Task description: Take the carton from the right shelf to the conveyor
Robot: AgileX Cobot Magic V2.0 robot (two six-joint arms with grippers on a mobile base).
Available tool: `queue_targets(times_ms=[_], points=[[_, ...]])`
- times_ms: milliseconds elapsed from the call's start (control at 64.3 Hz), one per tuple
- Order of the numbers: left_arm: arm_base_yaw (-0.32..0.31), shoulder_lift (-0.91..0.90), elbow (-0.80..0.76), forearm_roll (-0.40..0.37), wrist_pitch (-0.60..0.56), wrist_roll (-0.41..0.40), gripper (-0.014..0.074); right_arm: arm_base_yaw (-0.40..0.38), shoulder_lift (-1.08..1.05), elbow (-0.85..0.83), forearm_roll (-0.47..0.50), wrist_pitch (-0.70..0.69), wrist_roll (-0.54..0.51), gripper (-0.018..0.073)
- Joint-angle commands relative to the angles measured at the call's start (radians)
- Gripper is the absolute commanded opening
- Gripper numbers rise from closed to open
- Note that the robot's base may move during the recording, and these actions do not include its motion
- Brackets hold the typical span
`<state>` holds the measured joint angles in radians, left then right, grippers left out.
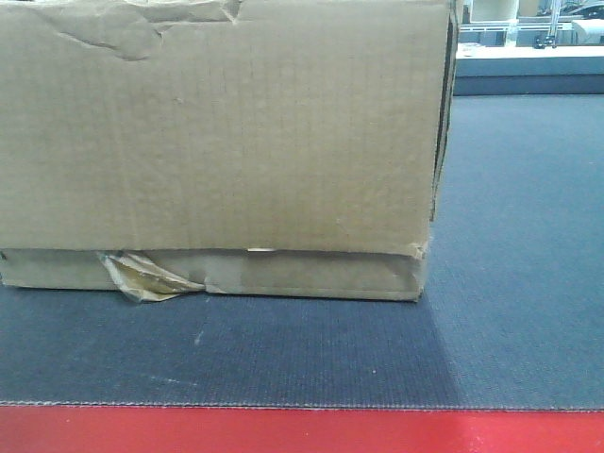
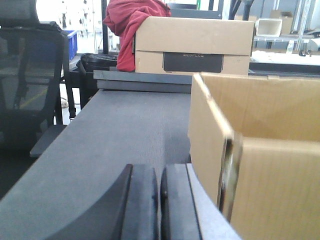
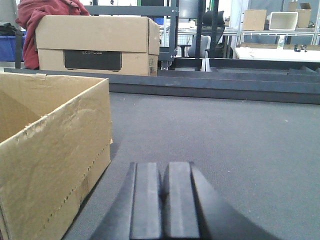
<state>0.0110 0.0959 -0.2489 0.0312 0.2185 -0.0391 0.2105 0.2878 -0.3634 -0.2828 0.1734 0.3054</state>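
Note:
The worn brown carton (image 1: 217,142) rests on the dark grey conveyor (image 1: 510,283), close to its red border strip (image 1: 302,432); a torn taped flap hangs along its lower edge. My left gripper (image 2: 160,172) is shut and empty, just left of the carton's open-topped wall (image 2: 207,140), low over the belt (image 2: 120,130). At the carton's other side my right gripper (image 3: 163,170) is also shut and empty, with the carton's wall (image 3: 55,150) to its left and bare belt (image 3: 230,140) ahead. The right shelf is out of view.
A clean cardboard box with a dark label (image 2: 192,45) and a red garment (image 2: 130,25) stand past the belt's far end. A black office chair (image 2: 30,75) stands to the left. Shelving with bins (image 3: 280,20) lies behind.

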Motion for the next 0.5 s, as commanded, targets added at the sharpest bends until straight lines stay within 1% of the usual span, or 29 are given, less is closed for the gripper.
queue_targets(times_ms=[0, 78, 155, 202, 218, 233, 249, 482], points=[[0.006, -0.084, 0.098, -0.015, -0.050, 0.013, 0.0020, -0.006, -0.006, 0.003, -0.008, -0.023, -0.001, -0.0080], [0.006, -0.096, 0.179, -0.015, -0.095, 0.013, 0.0020, -0.006, -0.006, 0.003, -0.008, -0.025, -0.001, -0.0080], [0.006, -0.096, 0.246, -0.015, -0.186, 0.013, 0.0020, -0.006, -0.007, 0.003, -0.008, -0.025, -0.001, -0.0080], [0.006, -0.096, 0.249, -0.017, -0.247, 0.013, 0.0020, -0.006, -0.007, 0.003, -0.008, -0.025, -0.001, -0.0080], [0.006, -0.096, 0.249, -0.020, -0.250, 0.013, 0.0020, -0.006, -0.007, 0.003, -0.008, -0.025, -0.001, -0.0080], [0.006, -0.096, 0.249, -0.031, -0.211, 0.013, 0.0020, -0.006, -0.007, 0.003, -0.008, -0.025, -0.001, -0.0080], [0.006, -0.096, 0.249, -0.031, -0.199, 0.013, 0.0020, -0.006, -0.007, 0.003, -0.008, -0.025, -0.001, -0.0080], [0.006, -0.096, 0.249, -0.031, -0.209, 0.013, 0.0020, -0.006, -0.007, 0.003, -0.008, -0.025, -0.001, -0.0080]])
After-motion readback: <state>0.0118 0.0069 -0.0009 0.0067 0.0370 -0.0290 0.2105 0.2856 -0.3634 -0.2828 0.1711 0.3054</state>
